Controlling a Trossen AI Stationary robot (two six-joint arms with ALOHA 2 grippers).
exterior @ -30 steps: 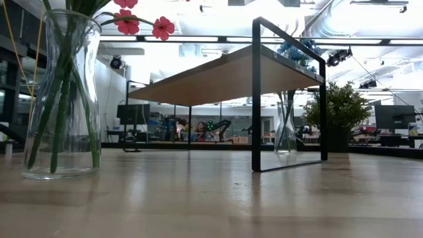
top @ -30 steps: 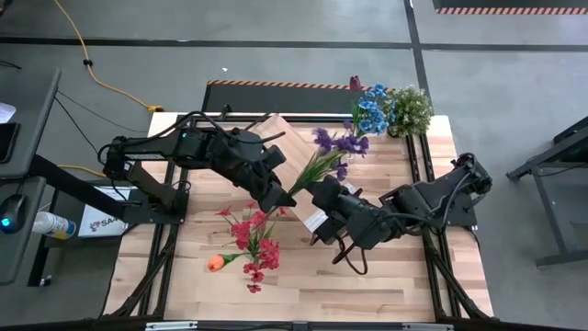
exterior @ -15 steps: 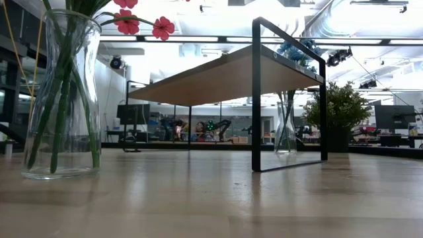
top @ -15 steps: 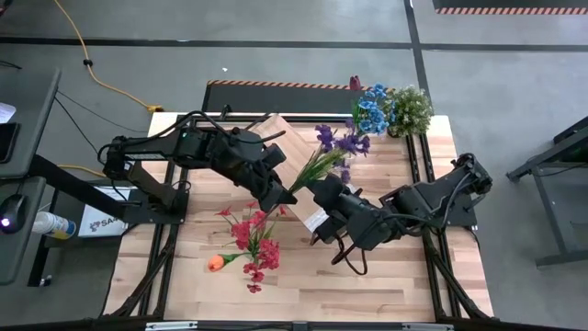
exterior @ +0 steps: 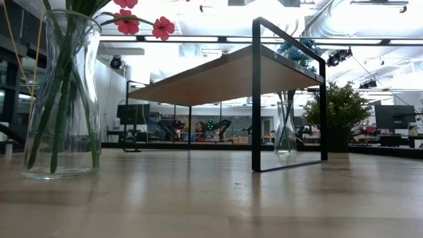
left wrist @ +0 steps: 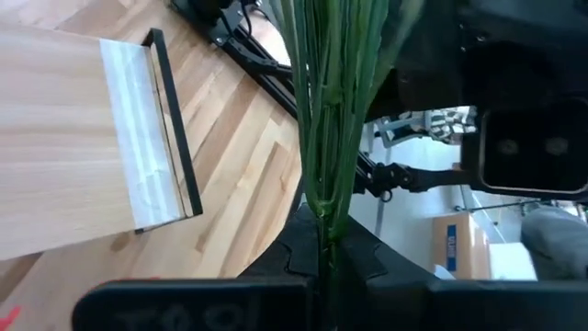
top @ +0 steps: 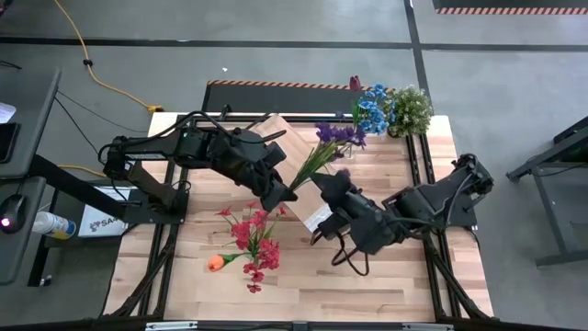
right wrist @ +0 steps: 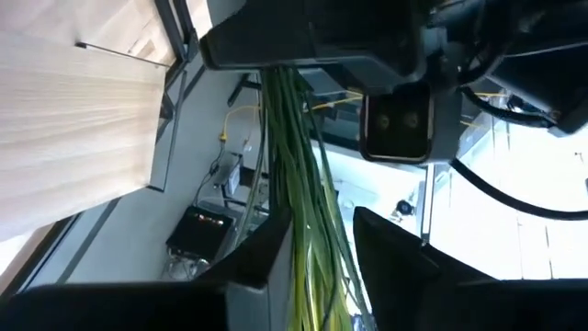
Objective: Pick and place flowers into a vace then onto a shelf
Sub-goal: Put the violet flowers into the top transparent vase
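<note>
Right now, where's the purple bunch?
In the high view, the purple flowers are mid-table above the shelf, stems pinched in the left gripper, with the right gripper opening around the stalks.

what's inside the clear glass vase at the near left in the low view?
The clear glass vase holds thin green stems running from its base up past the rim, topped by red blooms. Whether it holds water can't be told. The bunch's top is cut off by the frame.
</note>
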